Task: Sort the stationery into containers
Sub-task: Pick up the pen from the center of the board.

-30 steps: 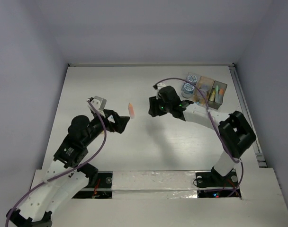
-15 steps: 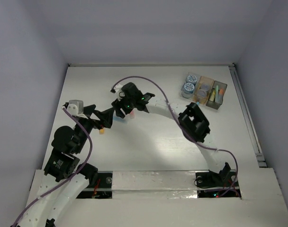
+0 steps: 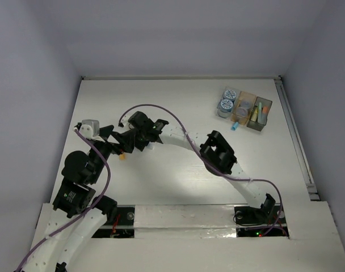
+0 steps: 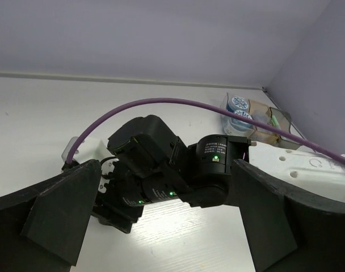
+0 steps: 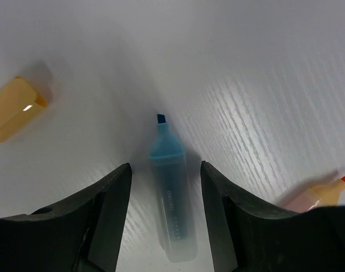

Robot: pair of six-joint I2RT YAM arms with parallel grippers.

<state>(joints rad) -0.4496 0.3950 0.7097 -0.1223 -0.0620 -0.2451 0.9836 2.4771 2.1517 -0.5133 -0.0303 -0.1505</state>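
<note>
Two grippers work well to the left of the amber box (image 3: pixel 249 97), which we take as the reference for every position below.

1. Farthest left of the amber box, the left gripper (image 4: pixel 167 164) has its jaws spread wide, with nothing gripped between them.
2. The right gripper (image 5: pixel 165 170) has reached across to the same area, far left of the amber box. Its jaws are spread on either side of the blue marker (image 5: pixel 172 198), with a visible gap on each side, so nothing is pinched yet.
3. The blue marker lies flat on the table (image 5: pixel 246 68), uncapped. In the wrist view an orange piece (image 5: pixel 13 110) lies to its left and a peach marker (image 5: pixel 317 195) to its right. Both are as far from the amber box as the blue marker.
4. Just left of the amber box stand two patterned rolls (image 3: pixel 224 106), outside it. A small blue bit (image 3: pixel 234 127) lies just beside its near end.
5. A third roll (image 3: pixel 244 105) sits inside the amber box.
6. Touching the amber box on its right, the grey box (image 3: pixel 261 127) holds several markers (image 3: pixel 256 113).

We judge the task partly complete. Left to sort are the blue marker, the peach marker, the orange piece, the blue bit and probably the two outside rolls.
</note>
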